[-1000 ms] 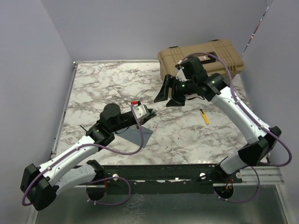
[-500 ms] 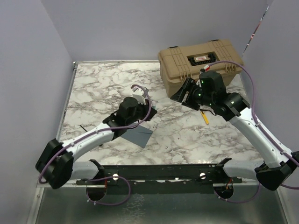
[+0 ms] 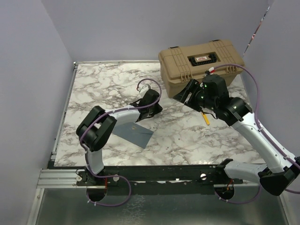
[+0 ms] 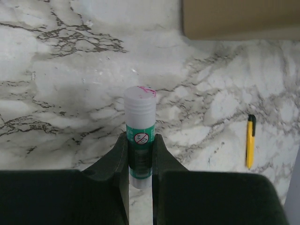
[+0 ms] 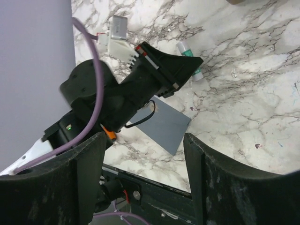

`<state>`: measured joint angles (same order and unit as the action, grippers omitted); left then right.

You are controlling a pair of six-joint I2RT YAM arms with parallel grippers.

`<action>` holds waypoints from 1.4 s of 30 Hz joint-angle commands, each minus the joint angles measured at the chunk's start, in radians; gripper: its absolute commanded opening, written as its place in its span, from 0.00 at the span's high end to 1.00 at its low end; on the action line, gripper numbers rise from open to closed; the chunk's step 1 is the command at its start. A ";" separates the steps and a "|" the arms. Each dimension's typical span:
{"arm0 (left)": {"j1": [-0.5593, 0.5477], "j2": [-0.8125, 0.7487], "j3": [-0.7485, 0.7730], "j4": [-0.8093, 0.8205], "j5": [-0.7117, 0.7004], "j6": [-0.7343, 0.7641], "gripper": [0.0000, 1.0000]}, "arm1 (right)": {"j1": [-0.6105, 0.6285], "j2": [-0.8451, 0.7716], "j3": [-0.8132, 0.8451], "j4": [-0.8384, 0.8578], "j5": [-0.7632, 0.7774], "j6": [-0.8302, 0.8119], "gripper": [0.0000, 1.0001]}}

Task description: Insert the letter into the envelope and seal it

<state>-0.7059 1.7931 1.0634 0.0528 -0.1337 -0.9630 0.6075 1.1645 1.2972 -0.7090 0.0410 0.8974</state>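
Top external view shows the envelope (image 3: 136, 133) lying flat on the marble table (image 3: 98, 84) in front of the left arm's base, skewed to the table's edges, its long axis running from far left to near right with one corner pointing near right; its far-left part is hidden under the arm; the right wrist view shows the same grey sheet (image 5: 166, 126), its corner aimed toward that camera. The left gripper (image 3: 153, 107) is pinched narrow on a glue stick (image 4: 139, 112), whose long axis runs across the fingers, white cap pointing away toward the tan case (image 3: 201, 63); from the right wrist the stick (image 5: 190, 57) juts past the black fingers, low over the marble. The right gripper (image 3: 187, 91) stands wide and holds nothing, just in front of the case, with a yellow pen (image 3: 205, 117) near it. Against a second ago, the left gripper has gone from above the envelope out beyond its far edge toward the case, the right gripper has shifted rightward, and the envelope has stayed put.
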 commanded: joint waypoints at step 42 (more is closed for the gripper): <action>0.102 -0.914 0.142 -0.776 -0.660 0.492 0.01 | 0.001 -0.004 0.210 -0.263 0.431 -0.087 0.18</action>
<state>-0.6029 1.0397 1.1481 -0.5491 -0.6064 -0.5804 0.6075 1.1763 1.4570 -0.9154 0.3676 0.8631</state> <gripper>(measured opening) 0.988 0.810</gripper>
